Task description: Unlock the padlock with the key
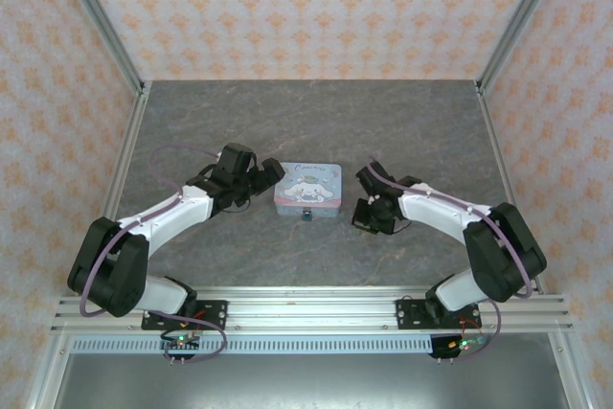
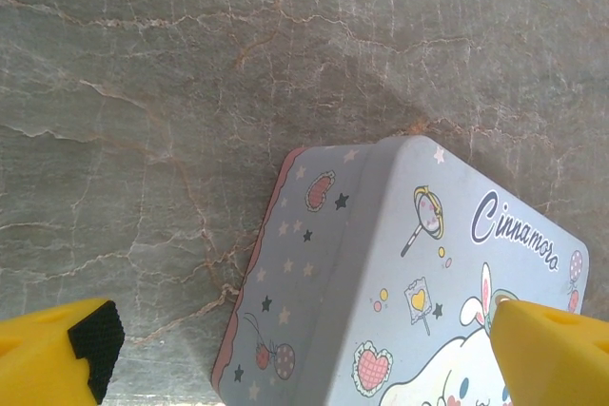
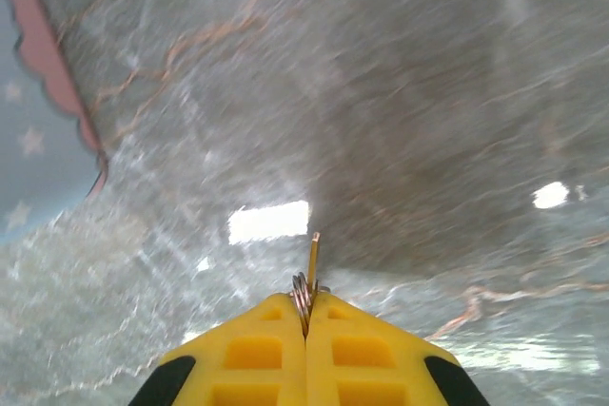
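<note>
The right hand pinches a thin golden key over the veined stone table.

Evenly bright and sharp from above. Crisp at the left wrist, with a soft diagonal shadow. At the right wrist, smeared bench with white glare patches, blurred tin edge.

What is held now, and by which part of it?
The right fingers pinch the key by its ring end, blade sticking out. The left fingers hold nothing.
</note>
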Controlling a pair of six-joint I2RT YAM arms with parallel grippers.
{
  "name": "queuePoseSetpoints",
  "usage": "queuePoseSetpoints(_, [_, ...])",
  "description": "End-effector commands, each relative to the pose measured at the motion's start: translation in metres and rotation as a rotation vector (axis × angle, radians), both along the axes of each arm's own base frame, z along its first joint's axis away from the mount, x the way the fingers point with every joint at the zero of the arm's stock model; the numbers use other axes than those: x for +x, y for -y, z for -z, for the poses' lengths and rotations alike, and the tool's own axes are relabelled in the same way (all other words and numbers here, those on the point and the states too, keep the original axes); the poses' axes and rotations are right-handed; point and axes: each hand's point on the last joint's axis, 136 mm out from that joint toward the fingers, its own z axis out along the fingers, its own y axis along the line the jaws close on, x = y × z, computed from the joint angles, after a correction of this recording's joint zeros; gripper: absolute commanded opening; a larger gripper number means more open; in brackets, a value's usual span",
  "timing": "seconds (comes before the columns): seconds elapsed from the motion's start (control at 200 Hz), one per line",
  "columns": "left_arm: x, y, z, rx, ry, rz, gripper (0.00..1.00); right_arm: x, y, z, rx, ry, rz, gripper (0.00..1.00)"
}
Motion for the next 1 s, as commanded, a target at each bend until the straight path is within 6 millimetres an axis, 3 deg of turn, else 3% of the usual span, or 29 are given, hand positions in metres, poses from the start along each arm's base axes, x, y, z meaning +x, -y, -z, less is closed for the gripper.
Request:
queuePoseSetpoints(0.0, [0.004, 0.005, -0.016, -0.016, 0.041, 0.015, 1.0, -0.002, -0.005, -0.008, 0.039, 0.048, -0.044, 0.0])
queuePoseSetpoints(0.57, [0.0, 0.021, -0.023, -0.066, 0.038, 0.072, 1.0, 0.007, -0.034, -0.056, 0.292, 0.334, -0.178, 0.0])
queuePoseSetpoints(0.636, [0.0, 0.026, -0.025, -0.081, 0.035, 0.083, 1.0, 0.011, -0.035, -0.057, 0.303, 0.349, -0.161, 0.0])
queuePoseSetpoints(0.866, [-0.001, 0.054, -0.039, -0.183, 0.029, 0.108, 1.0, 0.021, -0.056, -0.097, 0.492, 0.475, -0.144, 0.0])
queuePoseSetpoints(0.996, [-0.001, 0.07, -0.047, -0.246, 0.018, 0.106, 1.0, 0.027, -0.059, -0.11, 0.548, 0.508, -0.112, 0.0])
